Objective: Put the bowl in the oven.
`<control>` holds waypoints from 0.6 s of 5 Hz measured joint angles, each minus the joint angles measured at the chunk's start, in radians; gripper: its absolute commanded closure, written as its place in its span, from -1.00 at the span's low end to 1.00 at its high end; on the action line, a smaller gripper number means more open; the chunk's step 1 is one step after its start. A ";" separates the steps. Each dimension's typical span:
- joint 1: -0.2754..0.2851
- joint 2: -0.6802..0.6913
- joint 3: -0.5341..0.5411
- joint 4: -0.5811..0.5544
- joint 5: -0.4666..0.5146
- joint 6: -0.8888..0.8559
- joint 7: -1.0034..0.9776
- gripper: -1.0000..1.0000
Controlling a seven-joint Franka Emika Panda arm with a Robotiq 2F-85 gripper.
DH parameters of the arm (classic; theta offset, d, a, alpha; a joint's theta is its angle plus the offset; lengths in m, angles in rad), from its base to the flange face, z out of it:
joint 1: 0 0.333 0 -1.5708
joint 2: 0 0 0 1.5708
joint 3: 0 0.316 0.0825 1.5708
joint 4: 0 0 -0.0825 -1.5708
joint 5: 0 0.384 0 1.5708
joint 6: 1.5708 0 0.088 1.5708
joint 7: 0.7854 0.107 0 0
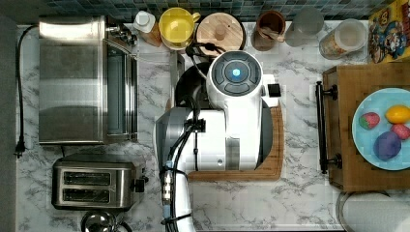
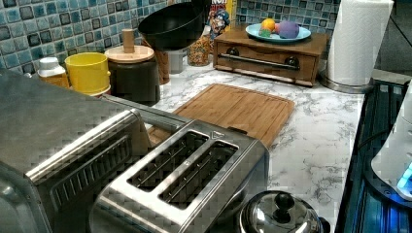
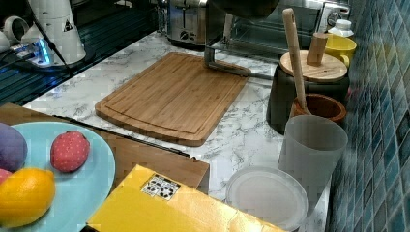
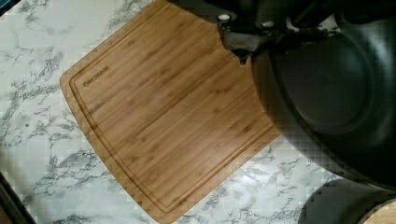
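Marble desk point(image 3: 251, 135) is carrying one cutting board point(image 3: 176, 94), one oven point(image 1: 82, 79) with its door point(image 3: 232, 67) lying open, one toaster point(image 2: 184, 179). One black bowl point(image 2: 175, 24) is hanging in the air above the board, near the wooden-lidded pot point(image 2: 131, 73). End effector point(image 4: 243, 39) is clamping the bowl's rim. Judgement: bowl is looking rigid, smooth, fairly light; a rim pinch may slip if tilted, so keep it level.

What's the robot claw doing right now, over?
Claw shut on round black bowl, held above bamboo cutting board. Boxy stainless-steel toaster oven door open. Nothing in the way.
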State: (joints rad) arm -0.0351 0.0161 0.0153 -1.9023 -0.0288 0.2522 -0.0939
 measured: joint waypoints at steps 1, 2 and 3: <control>-0.007 0.000 0.008 -0.011 -0.003 -0.001 0.000 1.00; -0.005 0.005 0.005 -0.021 -0.009 0.003 0.000 1.00; -0.007 0.022 0.003 -0.021 -0.004 0.027 0.000 1.00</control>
State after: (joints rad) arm -0.0419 0.0384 0.0188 -1.9229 -0.0329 0.2791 -0.0940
